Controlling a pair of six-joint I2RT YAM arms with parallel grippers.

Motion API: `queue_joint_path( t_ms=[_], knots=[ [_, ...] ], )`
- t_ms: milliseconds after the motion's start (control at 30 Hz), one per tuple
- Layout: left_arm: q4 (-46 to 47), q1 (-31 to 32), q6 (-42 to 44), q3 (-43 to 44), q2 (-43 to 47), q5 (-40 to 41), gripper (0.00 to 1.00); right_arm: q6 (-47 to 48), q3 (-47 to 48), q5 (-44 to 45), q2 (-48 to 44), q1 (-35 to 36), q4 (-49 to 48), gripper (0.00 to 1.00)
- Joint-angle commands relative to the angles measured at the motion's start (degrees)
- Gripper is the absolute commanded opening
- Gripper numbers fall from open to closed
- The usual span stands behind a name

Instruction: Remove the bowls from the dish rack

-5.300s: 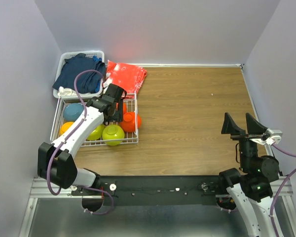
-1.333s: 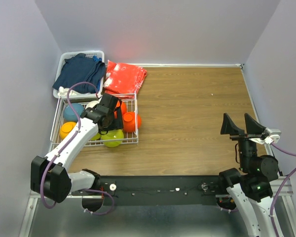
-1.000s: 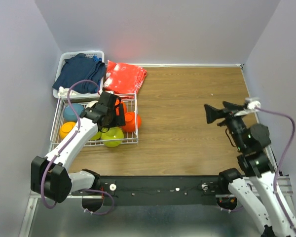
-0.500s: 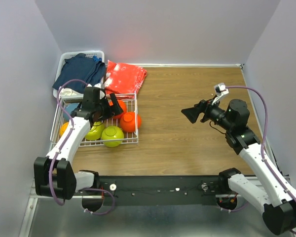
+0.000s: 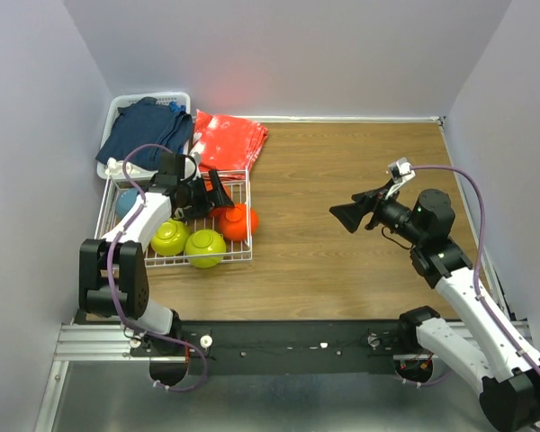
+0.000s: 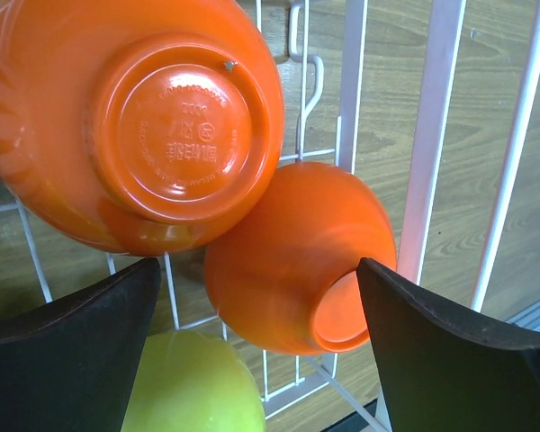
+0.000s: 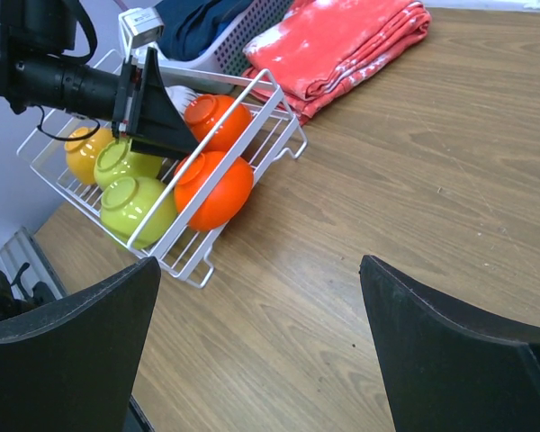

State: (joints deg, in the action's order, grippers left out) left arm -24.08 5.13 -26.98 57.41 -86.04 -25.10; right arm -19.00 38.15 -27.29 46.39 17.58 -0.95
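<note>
1. Brown wood-grain tabletop (image 5: 342, 171): carries everything. A bowl released high over it may roll away.
2. Shallow white wire dish rack (image 5: 225, 261): at the tabletop's left, bowls inside. It looks light, so a finger snagging a wire could drag or tip it.
3. Right tool (image 5: 353, 209): jaws spread wide and empty, over mid-tabletop, well apart from the rack. Reaching in beside the other arm risks a collision.
4. Left tool (image 5: 207, 193): jaws spread wide and empty, low over the rack's right part, flanking two bowls. Closing here may pinch both, or a wire.
5. Glossy round red-orange bowl (image 6: 288, 261): on its side against the rack's low right wall, touching an upturned red-orange bowl (image 6: 135, 117). The slick curved wall may squirt from the pads, and a nudge may tip it over the wall.
</note>
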Motion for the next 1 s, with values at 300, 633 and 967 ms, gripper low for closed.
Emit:
queue_joint_path(
  t_ms=[300,633,967],
  knots=[
    [0.6,-3.9,3.9,-3.9,3.8,-9.6,0.99,0.6,-2.8,-1.5,-1.7,0.3,-4.3,1.0],
    [5.4,-4.6,1.4,-6.5,1.5,-13.5,0.99,1.1,-3.4,-1.0,-2.3,0.4,-4.2,1.0],
    [10.0,-4.6,-3.1,-9.3,-0.6,-14.0,0.99,1.0,-4.3,-0.5,-2.4,0.8,-5.0,1.0]
  ],
)
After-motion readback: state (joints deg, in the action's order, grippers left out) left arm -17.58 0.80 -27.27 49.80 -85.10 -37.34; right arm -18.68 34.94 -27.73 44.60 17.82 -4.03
